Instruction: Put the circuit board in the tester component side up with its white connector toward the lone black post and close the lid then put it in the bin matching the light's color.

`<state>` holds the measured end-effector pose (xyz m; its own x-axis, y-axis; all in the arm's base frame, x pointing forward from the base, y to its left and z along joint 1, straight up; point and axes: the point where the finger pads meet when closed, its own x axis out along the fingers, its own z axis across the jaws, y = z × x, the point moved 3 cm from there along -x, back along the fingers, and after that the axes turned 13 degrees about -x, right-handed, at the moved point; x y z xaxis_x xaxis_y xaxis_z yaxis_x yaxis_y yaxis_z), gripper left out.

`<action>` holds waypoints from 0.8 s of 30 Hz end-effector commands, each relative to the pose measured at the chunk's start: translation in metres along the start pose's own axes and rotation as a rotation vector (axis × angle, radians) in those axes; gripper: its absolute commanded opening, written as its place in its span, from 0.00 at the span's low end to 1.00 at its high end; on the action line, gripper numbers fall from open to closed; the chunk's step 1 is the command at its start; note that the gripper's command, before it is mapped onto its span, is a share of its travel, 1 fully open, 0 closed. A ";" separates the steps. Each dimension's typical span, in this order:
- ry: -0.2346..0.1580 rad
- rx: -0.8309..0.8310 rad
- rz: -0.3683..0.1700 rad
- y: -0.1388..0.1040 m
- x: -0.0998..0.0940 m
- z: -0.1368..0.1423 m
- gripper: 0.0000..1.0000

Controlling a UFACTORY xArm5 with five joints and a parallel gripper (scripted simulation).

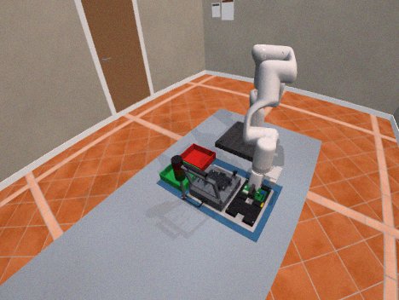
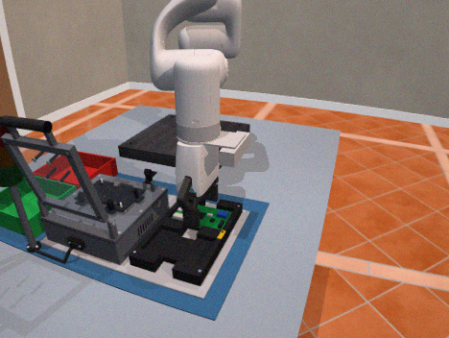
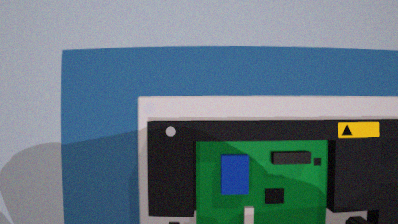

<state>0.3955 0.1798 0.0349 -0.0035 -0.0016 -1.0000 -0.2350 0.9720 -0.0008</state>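
Green board in black tray | arm pointing down over it | jaws spread wide, released

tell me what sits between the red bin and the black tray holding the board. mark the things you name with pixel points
The grey tester (image 1: 207, 197) (image 2: 115, 240), its lid raised, stands between them, as the top view shows.

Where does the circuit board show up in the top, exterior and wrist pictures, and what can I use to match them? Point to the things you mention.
Top: the circuit board (image 1: 261, 193) (image 2: 211, 218) (image 3: 260, 175) is right of center, below the arm, partly hidden by the gripper (image 1: 251, 193) (image 2: 198, 211).
Exterior: near the center, slightly low, partly behind the gripper.
Wrist: bottom, right of center, cut off by the lower edge.
Shared landmark: the yellow label (image 1: 262, 204) (image 2: 221, 234) (image 3: 367, 130) on the black tray (image 1: 243, 210) (image 2: 165, 247) (image 3: 170, 170).
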 end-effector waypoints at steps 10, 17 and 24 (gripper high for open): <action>-0.003 0.000 0.001 0.000 0.008 0.001 1.00; -0.003 0.000 0.001 0.000 0.013 0.001 1.00; -0.003 0.000 0.001 0.000 0.014 0.001 1.00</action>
<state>0.3955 0.1798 0.0204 -0.0039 -0.0018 -1.0000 -0.2350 0.9720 -0.0008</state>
